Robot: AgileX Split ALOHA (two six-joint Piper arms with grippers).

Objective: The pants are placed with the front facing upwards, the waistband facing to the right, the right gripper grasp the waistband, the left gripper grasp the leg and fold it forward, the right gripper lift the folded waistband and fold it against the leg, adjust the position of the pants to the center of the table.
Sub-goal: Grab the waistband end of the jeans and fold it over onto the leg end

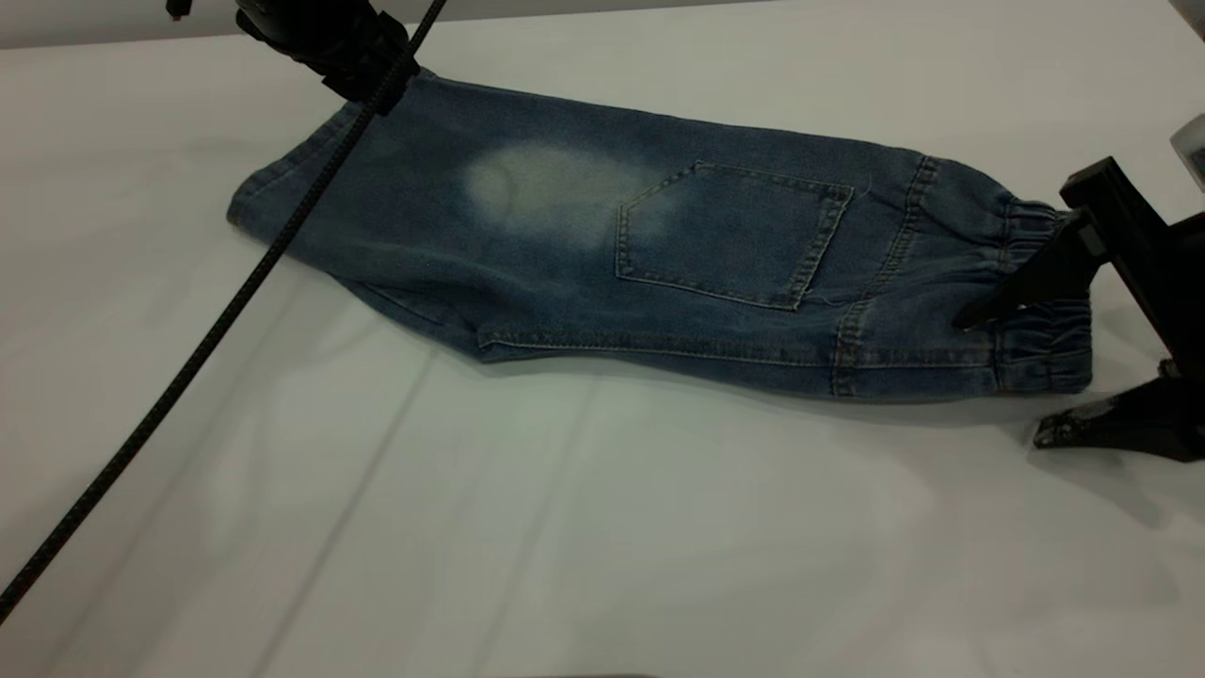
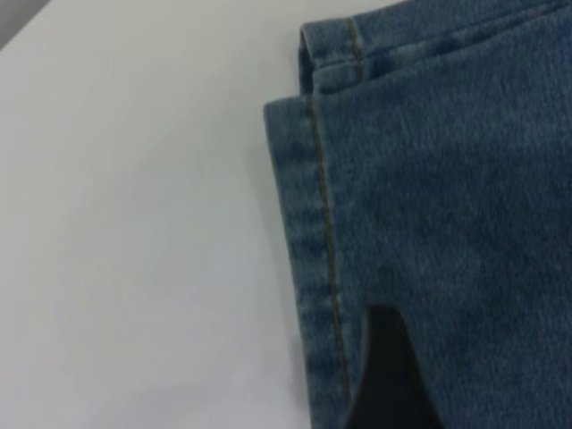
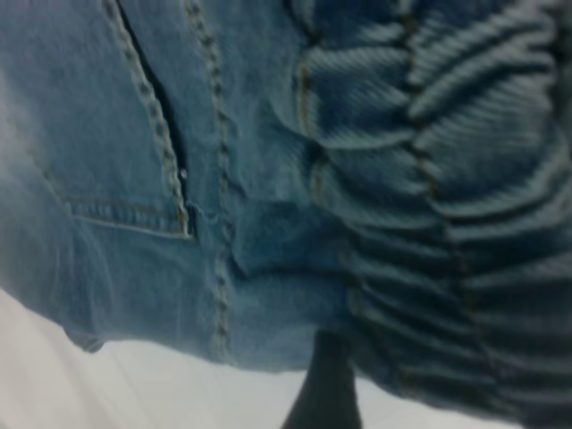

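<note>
The pants (image 1: 659, 254) lie folded lengthwise on the table (image 1: 602, 527), the right gripper (image 1: 1012, 377) spread wide around the waistband (image 1: 1040, 301) to lift it, the left gripper (image 1: 362, 80) over the leg hem end.

A: Where is free room?
B: The near half of the table (image 1: 602, 546) is bare; a black cable (image 1: 188, 363) crosses its left part.
A: And far?
B: The pants (image 1: 659, 254) block it.
</note>
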